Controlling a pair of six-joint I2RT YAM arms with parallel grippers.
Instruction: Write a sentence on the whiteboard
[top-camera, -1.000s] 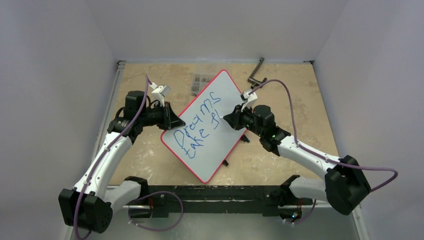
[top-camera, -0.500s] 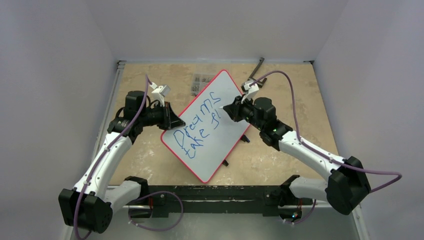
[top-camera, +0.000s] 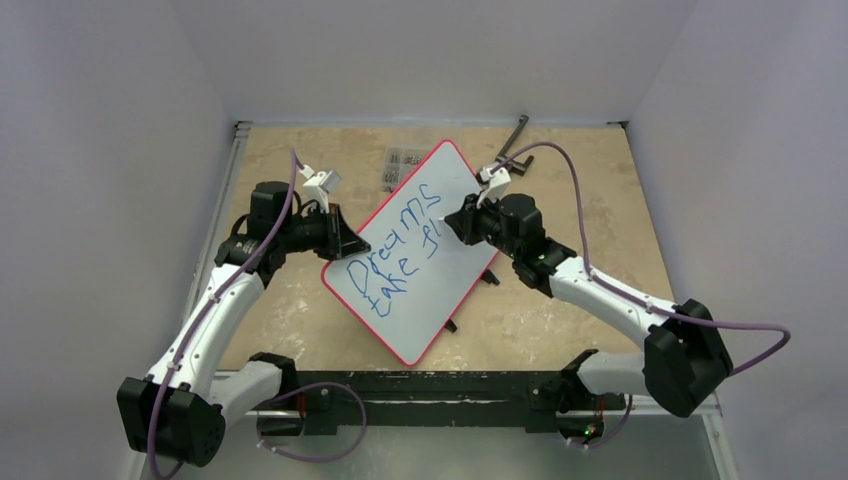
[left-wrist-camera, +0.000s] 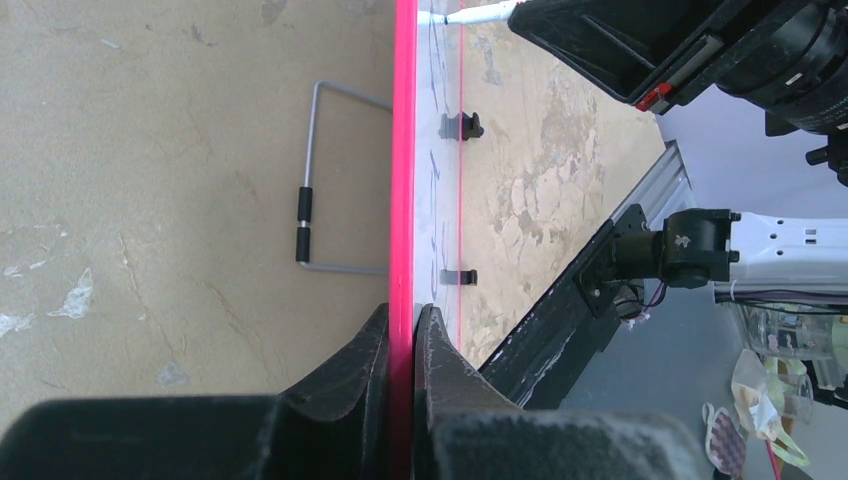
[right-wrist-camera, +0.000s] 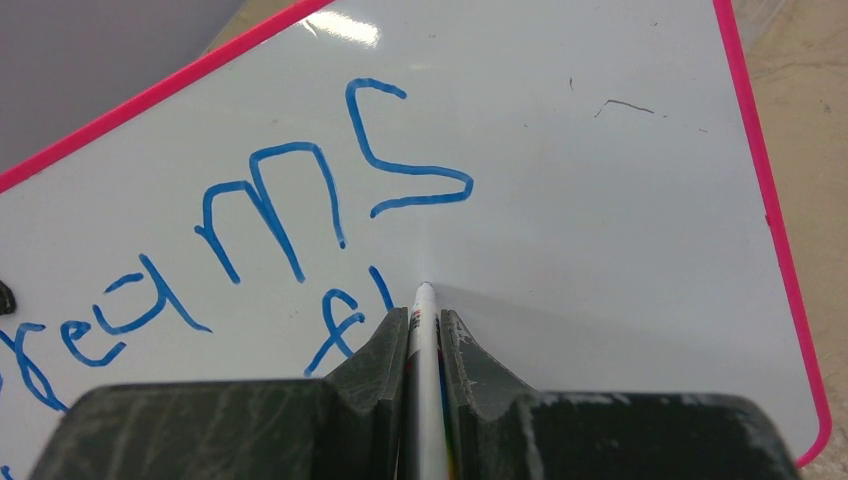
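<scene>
We are pinching the whiteboard rim with our left gripper. Our right gripper, clamping a marker, has completed a new "l", so the sentence is advancing.

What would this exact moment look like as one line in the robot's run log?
left claw: shut on whiteboard rim | right claw: shut on marker, tip at whiteboard | sentence: reads "Dreams take fl", unfinished

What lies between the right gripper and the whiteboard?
A white marker, clamped in the right gripper, its tip apparently touching the whiteboard just right of the blue letters "fl". The right wrist view shows it best.
</scene>
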